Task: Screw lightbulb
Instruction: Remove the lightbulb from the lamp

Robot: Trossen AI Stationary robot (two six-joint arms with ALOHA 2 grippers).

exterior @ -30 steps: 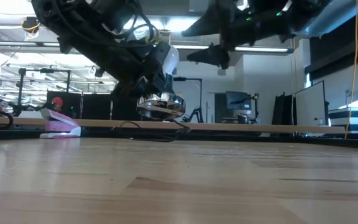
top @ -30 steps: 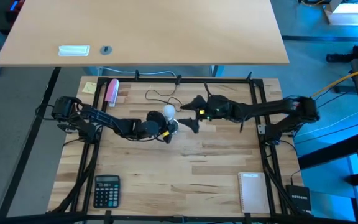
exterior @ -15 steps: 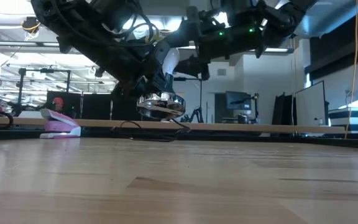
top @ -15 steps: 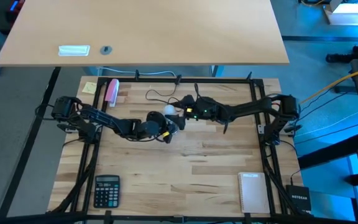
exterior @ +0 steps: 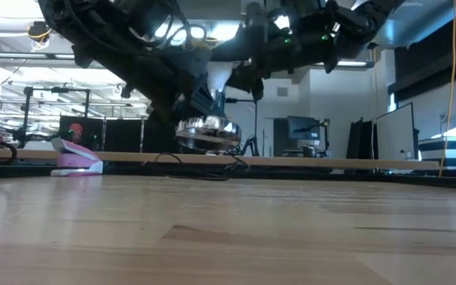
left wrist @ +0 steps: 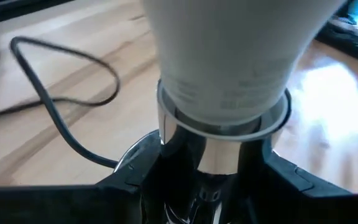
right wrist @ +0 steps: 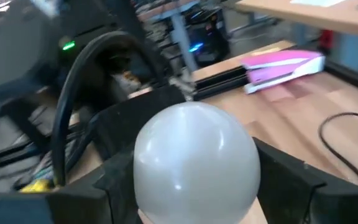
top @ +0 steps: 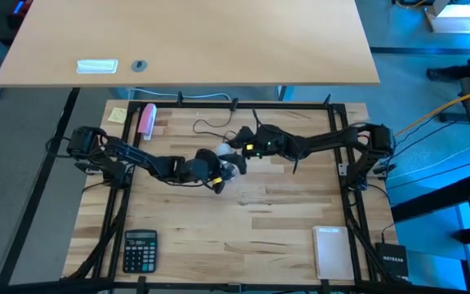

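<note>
High view: both arms meet at table centre. The lightbulb (top: 220, 151) sits between them, the left gripper (top: 215, 167) at its 7 o'clock clamped on the silver socket (top: 230, 168), the right gripper (top: 233, 147) reaching in from 3 o'clock.

Low view: socket (exterior: 205, 131) held off the table, tilted.

Left wrist view: the bulb (left wrist: 229, 56) stands seated in the socket (left wrist: 219, 146).

Right wrist view: fingers (right wrist: 288, 177) bracket the bulb (right wrist: 194, 162), apparently gripping. My call: keep the axis true and turn gently, no squeezing.
</note>
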